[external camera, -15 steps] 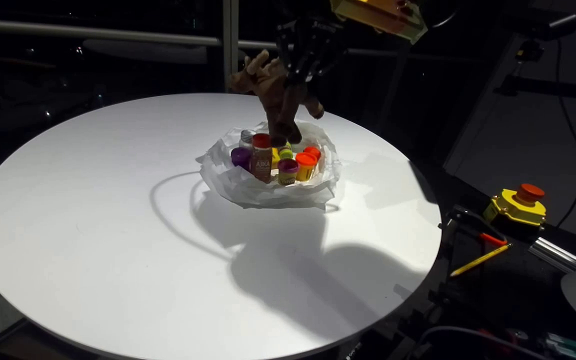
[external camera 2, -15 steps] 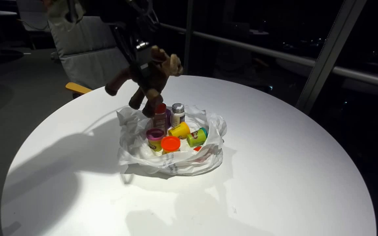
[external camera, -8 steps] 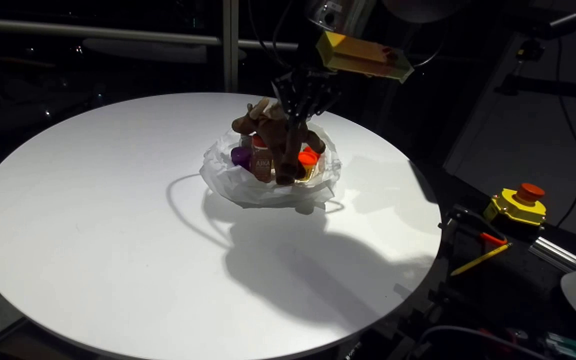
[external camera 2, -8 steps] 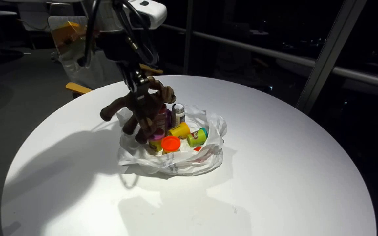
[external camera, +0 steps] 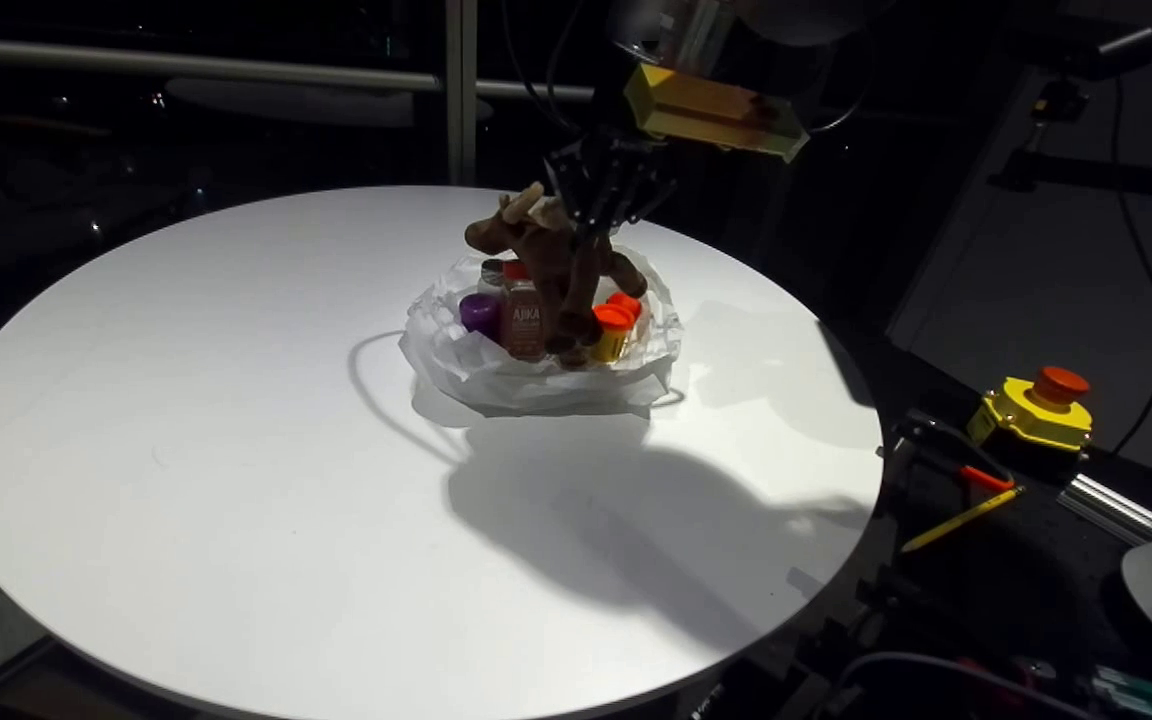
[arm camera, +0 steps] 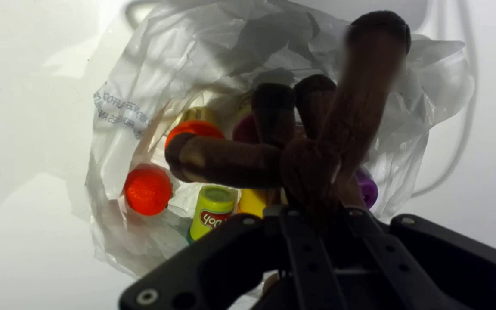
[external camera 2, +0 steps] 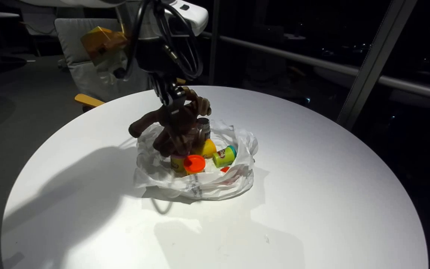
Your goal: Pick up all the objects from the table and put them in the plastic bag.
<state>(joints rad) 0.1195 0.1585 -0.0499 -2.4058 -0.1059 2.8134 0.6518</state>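
The fingers (arm camera: 299,234) are pressing close together, pinching the brown furry toy (external camera: 546,257) by its body, with little gap showing between them beyond the plush they are squeezing. In both exterior views the toy is hanging over the plastic bag (external camera: 536,395), its legs dangling above the things inside; whether a foot is touching any lid, I am not able to tell. Within the bag, the red-capped brown bottle (external camera: 525,325) and the small capped bottle (external camera 2: 205,129) are standing upright, while the yellow piece (external camera 2: 209,148) and the green cup (external camera 2: 223,157) are lying tipped near the orange-lidded cup (external camera 2: 195,164). The toy is looking light, soft and hard to harm, and its fuzzy surface is probably giving good friction, so I am not expecting a slip. The body is seeming the right place to hold, since a grip on one leg would be letting the rest swing. Its limbs are likely bending a little, yet one is sticking out toward the bag's rim in the wrist view, so I am worrying about it snagging the thin, slick film or toppling a bottle. For the release I am favouring a wide parting, as plush could be clinging.
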